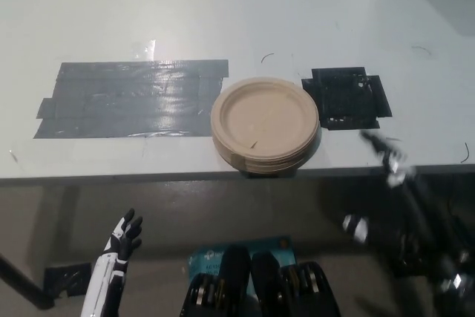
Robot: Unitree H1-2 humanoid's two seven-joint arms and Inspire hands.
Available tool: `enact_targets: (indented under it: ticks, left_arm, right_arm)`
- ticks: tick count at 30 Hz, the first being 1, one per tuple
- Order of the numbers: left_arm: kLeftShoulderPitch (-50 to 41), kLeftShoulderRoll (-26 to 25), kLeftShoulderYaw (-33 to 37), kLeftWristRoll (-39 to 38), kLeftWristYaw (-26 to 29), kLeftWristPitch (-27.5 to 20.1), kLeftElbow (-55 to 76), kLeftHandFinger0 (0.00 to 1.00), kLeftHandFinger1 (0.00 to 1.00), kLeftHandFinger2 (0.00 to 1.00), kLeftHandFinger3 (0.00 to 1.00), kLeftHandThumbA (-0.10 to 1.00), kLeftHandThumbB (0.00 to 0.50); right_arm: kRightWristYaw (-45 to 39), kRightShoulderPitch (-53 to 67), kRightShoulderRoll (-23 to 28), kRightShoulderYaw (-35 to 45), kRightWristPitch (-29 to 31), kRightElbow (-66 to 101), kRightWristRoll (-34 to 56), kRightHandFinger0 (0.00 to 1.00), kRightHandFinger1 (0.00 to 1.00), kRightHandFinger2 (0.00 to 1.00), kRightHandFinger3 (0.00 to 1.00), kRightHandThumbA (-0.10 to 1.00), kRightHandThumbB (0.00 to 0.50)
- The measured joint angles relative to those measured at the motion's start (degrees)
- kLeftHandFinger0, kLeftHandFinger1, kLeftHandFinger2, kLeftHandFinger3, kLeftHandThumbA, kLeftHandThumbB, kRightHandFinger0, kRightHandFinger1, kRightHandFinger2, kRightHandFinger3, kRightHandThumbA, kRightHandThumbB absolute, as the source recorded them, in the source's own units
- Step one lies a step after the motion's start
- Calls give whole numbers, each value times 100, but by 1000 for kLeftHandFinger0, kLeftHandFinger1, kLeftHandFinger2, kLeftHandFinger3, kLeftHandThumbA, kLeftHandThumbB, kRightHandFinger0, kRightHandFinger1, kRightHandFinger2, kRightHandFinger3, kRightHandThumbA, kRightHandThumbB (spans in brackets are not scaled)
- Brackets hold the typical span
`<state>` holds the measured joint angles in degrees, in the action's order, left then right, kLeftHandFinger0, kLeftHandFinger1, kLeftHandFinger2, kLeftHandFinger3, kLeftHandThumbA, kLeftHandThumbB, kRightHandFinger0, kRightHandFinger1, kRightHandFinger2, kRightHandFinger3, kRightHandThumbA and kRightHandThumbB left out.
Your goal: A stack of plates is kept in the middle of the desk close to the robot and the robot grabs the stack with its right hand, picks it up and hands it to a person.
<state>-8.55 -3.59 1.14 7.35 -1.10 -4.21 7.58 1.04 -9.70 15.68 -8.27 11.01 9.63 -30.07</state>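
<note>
Your right hand [393, 165] is blurred at the desk's [223, 12] front edge, right of the stack of plates [265, 125], touching nothing; its fingers can't be read. Left hand [125, 234] rests below the edge, spread, empty.

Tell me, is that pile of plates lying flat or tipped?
Flat: the stack of plates rests level on the desk near its front edge, rims aligned.
</note>
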Motion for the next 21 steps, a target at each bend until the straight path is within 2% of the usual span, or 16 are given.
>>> enact_targets:
  ticks: [3, 5, 6, 9, 11, 16, 21]
  left_arm:
    - [18, -2, 0, 1, 0, 0, 0, 1000, 1000, 1000, 1000, 1000, 0]
    - [31, -3, -2, 2, 1, -1, 0, 1000, 1000, 1000, 1000, 1000, 12]
    - [44, -4, -4, 3, 1, -1, 0, 1000, 1000, 1000, 1000, 1000, 1]
    - [69, -4, -7, 4, 1, -1, 1, 1000, 1000, 1000, 1000, 1000, 0]
    - [91, -10, -7, 9, 1, -6, 0, 1000, 1000, 1000, 1000, 1000, 0]
    - [105, -15, -5, 13, 1, -14, 0, 1000, 1000, 1000, 1000, 1000, 0]
    - [107, -23, -2, 22, 1, -26, -7, 1000, 1000, 1000, 1000, 1000, 0]
  right_arm:
    - [1, -598, 303, -27, 1, -284, -360, 1000, 1000, 1000, 1000, 917, 464]
    - [3, -838, 442, -67, 1, -452, -541, 1000, 1000, 1000, 1000, 879, 482]
    - [3, -1043, 535, -117, 0, -590, -717, 1000, 1000, 1000, 1000, 864, 487]
    - [5, -1401, 668, -303, -2, -902, -1081, 1000, 1000, 1000, 1000, 908, 499]
    - [4, -1619, 711, -439, -3, -1127, -1285, 1000, 1000, 1000, 1000, 942, 500]
    - [7, -1935, 724, -685, -7, -1455, -1653, 1000, 1000, 1000, 1000, 902, 500]
    - [5, -2092, 700, -925, -17, -1624, -1935, 1000, 1000, 1000, 1000, 923, 500]
